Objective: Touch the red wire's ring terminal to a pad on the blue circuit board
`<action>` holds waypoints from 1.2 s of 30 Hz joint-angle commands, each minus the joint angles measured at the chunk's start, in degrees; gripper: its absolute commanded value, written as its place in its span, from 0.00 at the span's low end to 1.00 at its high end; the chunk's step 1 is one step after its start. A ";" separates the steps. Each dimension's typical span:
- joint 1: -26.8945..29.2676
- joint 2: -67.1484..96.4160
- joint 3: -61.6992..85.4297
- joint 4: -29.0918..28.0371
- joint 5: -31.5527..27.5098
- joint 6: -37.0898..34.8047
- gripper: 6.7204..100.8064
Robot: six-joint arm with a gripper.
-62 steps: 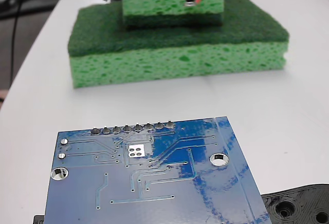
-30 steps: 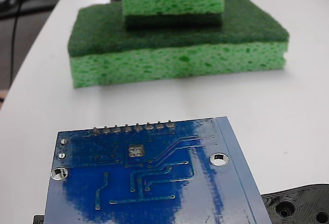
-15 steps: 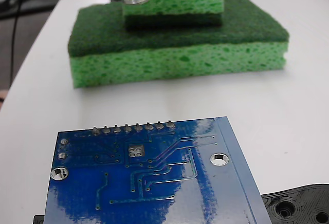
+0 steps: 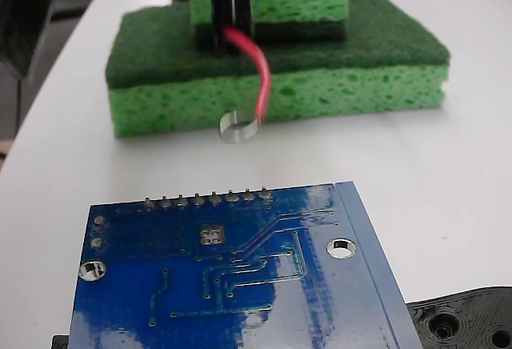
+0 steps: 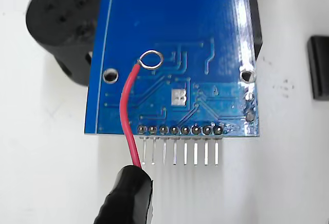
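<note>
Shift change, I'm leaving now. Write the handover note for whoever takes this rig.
Gripper: fingers not in view, only the black sleeve carrying the red wire.
Ring terminal: in the fixed view it hangs in the air above the white table, short of the blue circuit board.
Pad: bare; the wrist view shows the ring left of it.
Done: wire brought near the board.
Left: line the ring up over the pad, lower to touch.

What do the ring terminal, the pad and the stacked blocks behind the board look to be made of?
Ring terminal: shiny bare metal, likely; silver glint. Pad: dull grey metal, probably tinned, with four holes. Stacked blocks: porous green sponge with darker, fibrous scouring layers.
</note>
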 commanded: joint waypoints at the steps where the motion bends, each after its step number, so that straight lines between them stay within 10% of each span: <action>1: 0.00 -0.88 -1.05 -0.26 -0.09 -0.09 0.99; 36: 0.53 -3.78 -1.58 0.26 1.23 0.35 0.99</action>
